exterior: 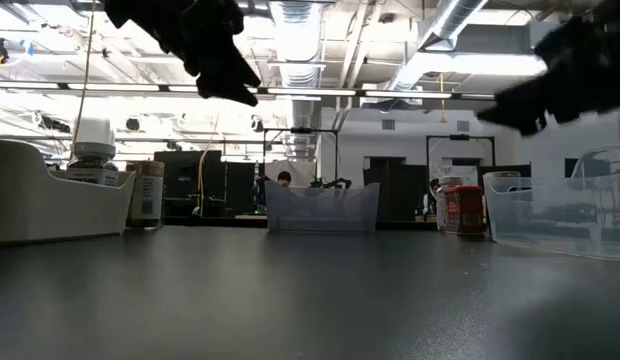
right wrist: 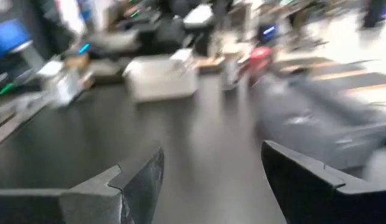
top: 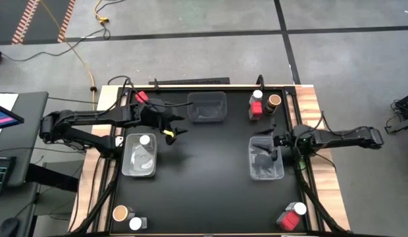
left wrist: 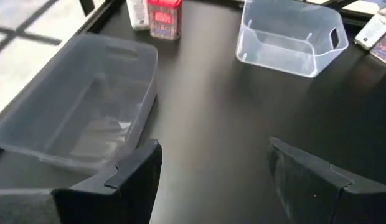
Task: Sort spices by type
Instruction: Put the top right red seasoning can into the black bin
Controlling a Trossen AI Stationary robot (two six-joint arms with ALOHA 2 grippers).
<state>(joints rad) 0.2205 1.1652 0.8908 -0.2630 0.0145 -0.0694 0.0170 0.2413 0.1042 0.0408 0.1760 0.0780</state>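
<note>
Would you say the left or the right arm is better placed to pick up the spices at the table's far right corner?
Probably the right. The right gripper hovers open and empty over the right bin, on the same side as the red, white-capped and brown-lidded spices. The left gripper, also open, is across the table beyond the middle bin.

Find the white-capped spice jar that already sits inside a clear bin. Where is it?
In the high view, the white-capped jar sits in the far end of the left clear bin, just below the left gripper.
</note>
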